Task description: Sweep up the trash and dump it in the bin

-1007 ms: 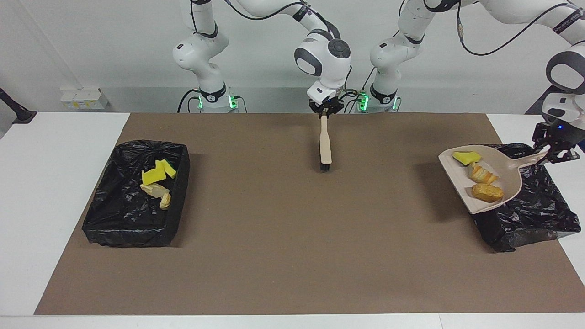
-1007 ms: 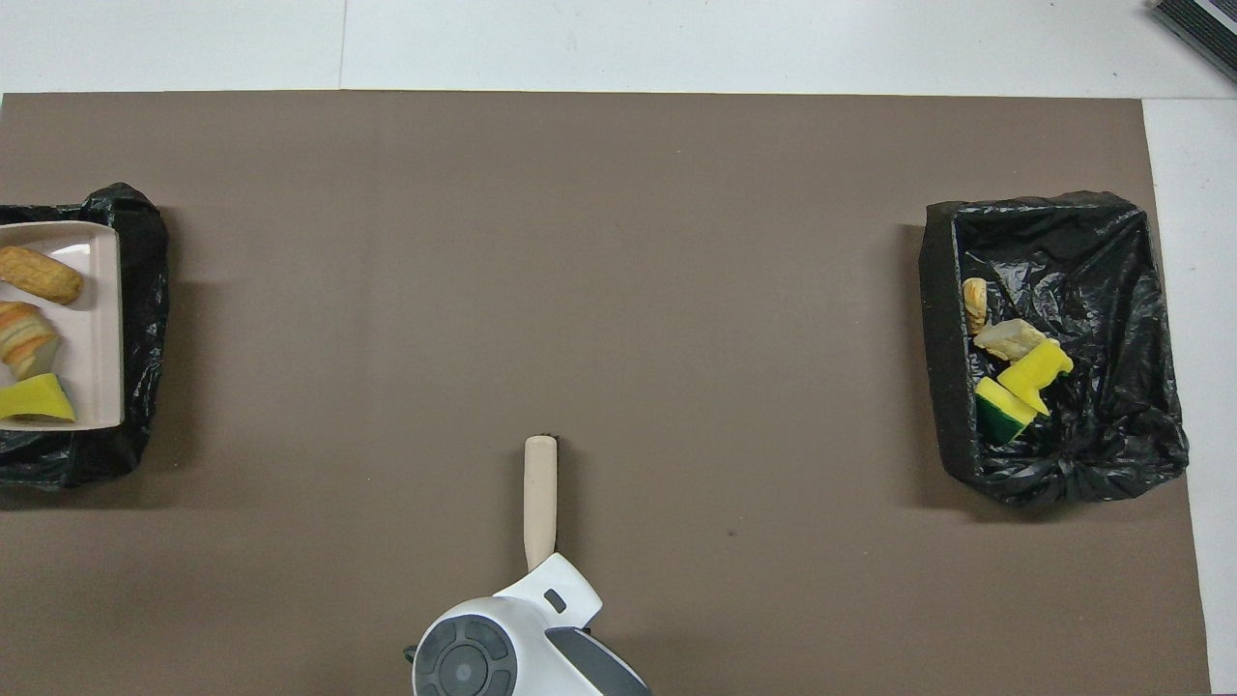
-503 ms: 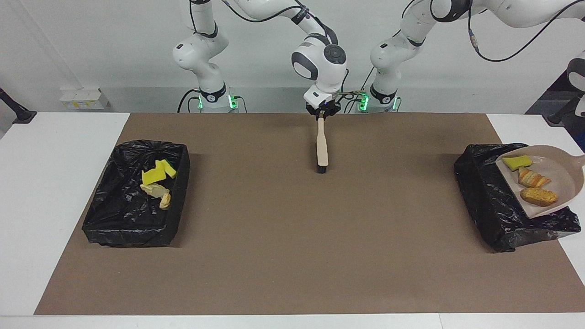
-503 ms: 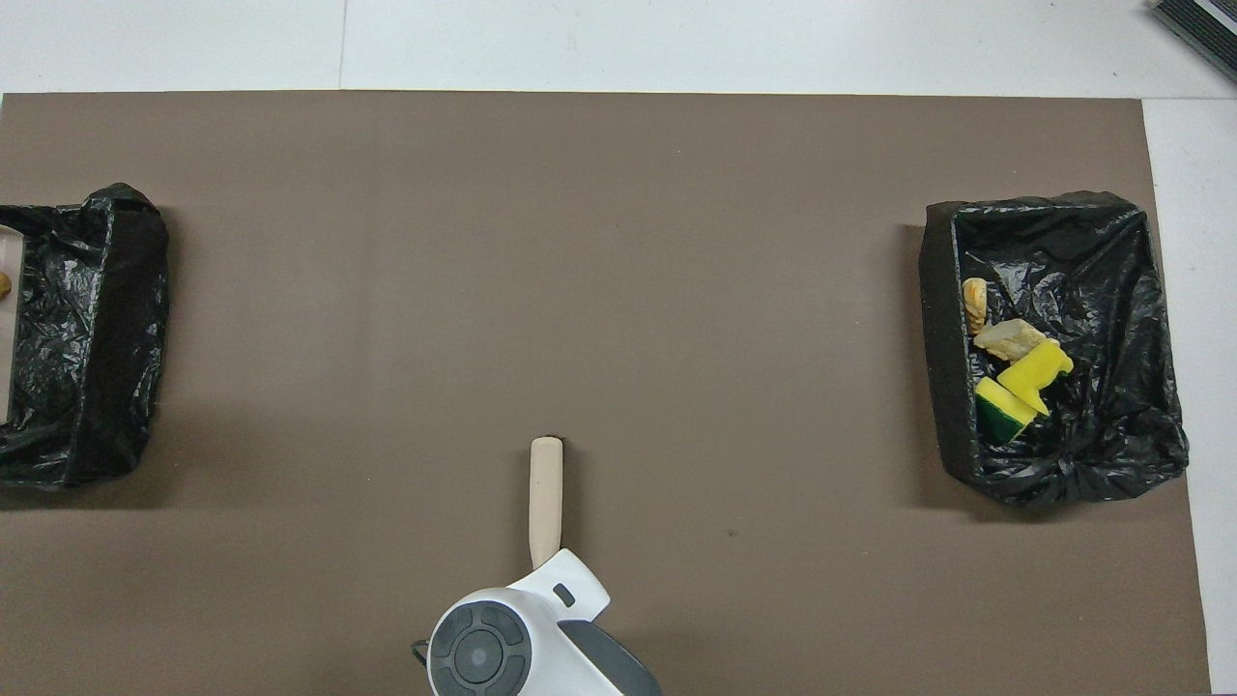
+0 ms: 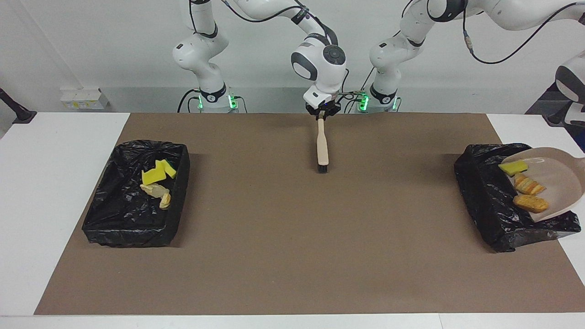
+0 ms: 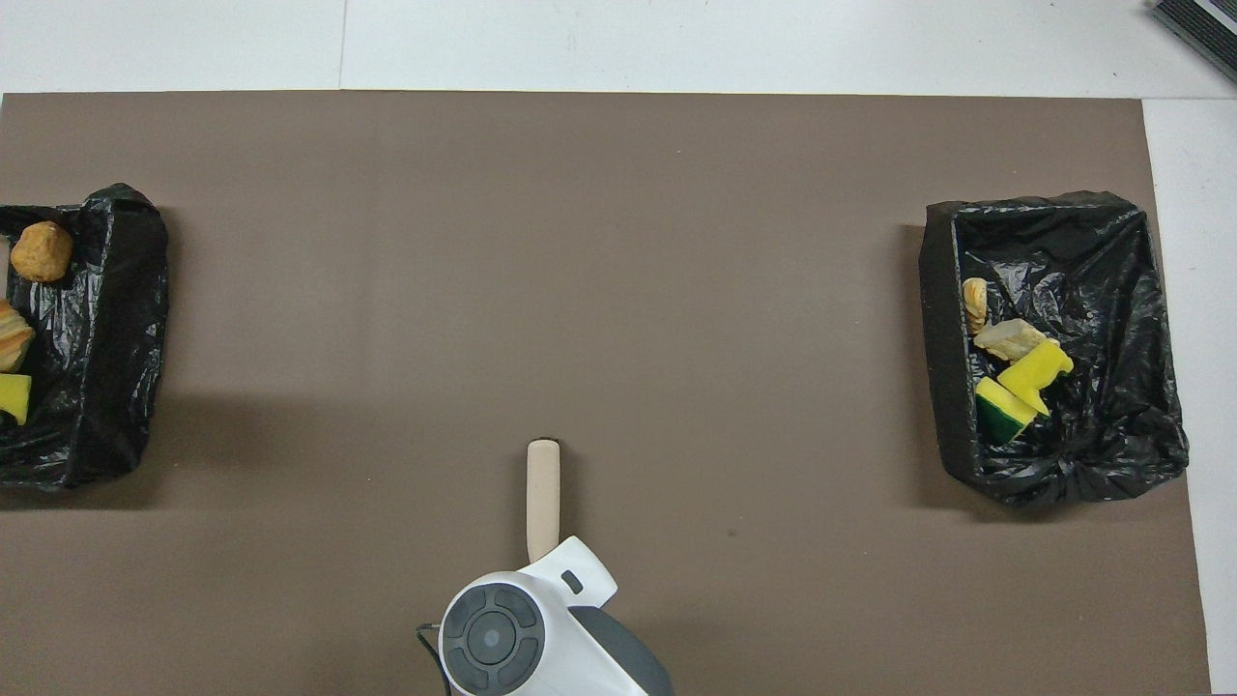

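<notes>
beige dustpan (image 5: pixel 560 176), black bins (image 5: pixel 132 219), yellow sponges (image 5: pixel 153 176), golden-brown striped pastries (image 5: pixel 530 203).

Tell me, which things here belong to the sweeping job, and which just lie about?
Job: dustpan, its three trash bits, black-lined bin under it, second bin with four dumped bits, brush in the right gripper.
Lying about: white wall box, brown mat.

A robotics lab: two white arms (image 5: pixel 320 55) bolted at a white worktop (image 5: pixel 55 151) with a brown mat (image 5: pixel 292 237), plain wall, loose cabling
</notes>
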{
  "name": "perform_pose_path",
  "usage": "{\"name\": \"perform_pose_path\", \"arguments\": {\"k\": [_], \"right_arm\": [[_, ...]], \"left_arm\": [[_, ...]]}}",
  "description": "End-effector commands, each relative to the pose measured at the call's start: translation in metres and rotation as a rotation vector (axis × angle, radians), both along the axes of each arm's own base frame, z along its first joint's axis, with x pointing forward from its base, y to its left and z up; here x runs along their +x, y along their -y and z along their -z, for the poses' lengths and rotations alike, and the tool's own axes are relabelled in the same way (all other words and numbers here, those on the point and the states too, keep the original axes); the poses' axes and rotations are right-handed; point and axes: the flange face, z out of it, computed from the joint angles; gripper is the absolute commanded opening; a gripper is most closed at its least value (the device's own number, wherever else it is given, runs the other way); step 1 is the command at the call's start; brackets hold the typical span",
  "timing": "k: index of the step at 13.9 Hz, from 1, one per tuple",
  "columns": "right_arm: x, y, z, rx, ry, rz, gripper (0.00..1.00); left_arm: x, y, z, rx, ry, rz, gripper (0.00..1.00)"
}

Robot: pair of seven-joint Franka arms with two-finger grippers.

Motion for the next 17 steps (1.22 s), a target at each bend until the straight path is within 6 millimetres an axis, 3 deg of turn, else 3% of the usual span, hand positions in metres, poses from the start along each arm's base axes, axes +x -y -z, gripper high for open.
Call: {"name": "perform_pose_path", "arguments": {"k": [1, 3, 5, 7, 11, 13, 14, 17], "right_arm": [[0.024, 0.018, -0.014, 0.046, 0.007, 0.04, 0.57], [0.042, 0.029, -0.026, 0.058, 0.042, 0.06, 1.0], [0.078, 0.063, -0.057, 0.105, 0.084, 0.078, 1.0], [0.101, 0.099, -0.093, 0.142, 0.132, 0.079, 1.0], [0.135, 0.184, -0.144, 0.124, 0.135, 0.207, 1.0], [0.151, 0.237, -0.18, 0.13, 0.16, 0.249, 1.0], [0.16, 0.273, -0.195, 0.12, 0.143, 0.25, 1.0], [0.179, 0.355, -0.219, 0.117, 0.117, 0.221, 1.0]], "left_arm": [[-0.023, 0.003, -0.03, 0.057, 0.03, -0.008, 0.0], [-0.034, 0.003, -0.058, 0.15, 0.03, -0.004, 0.0], [-0.041, 0.006, -0.077, 0.17, 0.052, -0.006, 0.0], [-0.044, 0.011, -0.088, 0.173, 0.068, -0.002, 0.0], [-0.028, 0.041, -0.089, 0.063, 0.122, 0.026, 0.0], [-0.022, 0.06, -0.081, -0.063, 0.151, 0.015, 0.0], [-0.021, 0.064, -0.078, -0.122, 0.165, 0.006, 0.0], [-0.019, 0.079, -0.062, -0.348, 0.22, -0.065, 0.0]]}}
